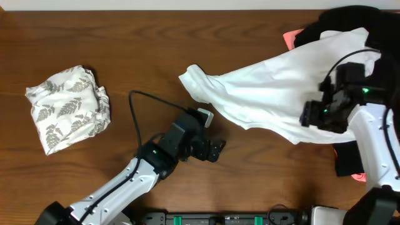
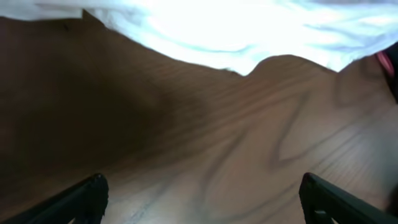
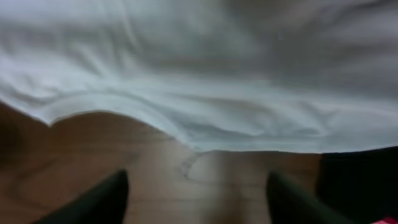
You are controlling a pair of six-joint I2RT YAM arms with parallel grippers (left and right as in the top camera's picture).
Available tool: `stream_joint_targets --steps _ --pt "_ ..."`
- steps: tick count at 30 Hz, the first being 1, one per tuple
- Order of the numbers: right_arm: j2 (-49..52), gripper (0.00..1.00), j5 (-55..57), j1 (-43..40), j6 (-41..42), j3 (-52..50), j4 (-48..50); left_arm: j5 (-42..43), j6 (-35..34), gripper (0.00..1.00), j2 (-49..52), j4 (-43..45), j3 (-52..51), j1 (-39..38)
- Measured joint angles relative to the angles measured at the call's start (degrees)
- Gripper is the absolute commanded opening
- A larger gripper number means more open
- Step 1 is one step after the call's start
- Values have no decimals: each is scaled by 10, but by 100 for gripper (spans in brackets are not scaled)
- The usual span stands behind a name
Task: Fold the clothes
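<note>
The leaf-print garment [image 1: 69,109] lies near the left edge of the worktop [image 1: 125,37] as a rumpled bundle. Only the overhead view shows it.

The left gripper [image 1: 217,150] sits over bare wood at mid-width toward the front edge. It points right, near the white T-shirt [image 1: 275,94] but apart from it. From overhead its jaws are small and dark and hard to read. In the left wrist view, the left gripper [image 2: 202,183] has its fingers [image 2: 81,199] at the two lower corners of the frame. Only wood grain lies between them, so the jaws are wide open and empty. The white T-shirt [image 2: 249,31] is a washed-out band beyond them.

The shirt stretches from mid-worktop to the back right corner. Its long axis runs left to right and angles toward the back at the right. A narrow bunched end points left and the broad part lies to the right.

At the back right corner the shirt meets a black garment [image 1: 350,19]; which lies on top I cannot tell. A coral-pink garment [image 1: 290,39] peeks out beside them.

The right gripper [image 1: 310,115] is over the shirt's front hem near the right edge. Its own body hides the fingertips from overhead. The right wrist view is blurred. There the right gripper [image 3: 198,180] has its jaws apart with bare wood between them. The shirt's hem [image 3: 205,134] lies just past the tips and is not gripped. Black cloth [image 3: 360,180] fills the lower right corner of that view.
</note>
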Motion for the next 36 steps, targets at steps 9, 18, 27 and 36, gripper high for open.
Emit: stream_joint_targets --steps 9,18,27,36 --pt "0 80 -4 57 3 -130 87 -59 0 98 -31 0 0 1" --pt "0 86 22 64 5 -197 203 -76 0 98 -50 -18 0 37" --pt "0 59 29 64 5 -253 303 -78 0 98 -50 -54 0 76" --pt "-8 1 43 64 11 -268 303 -78 0 98 -50 -55 0 77"
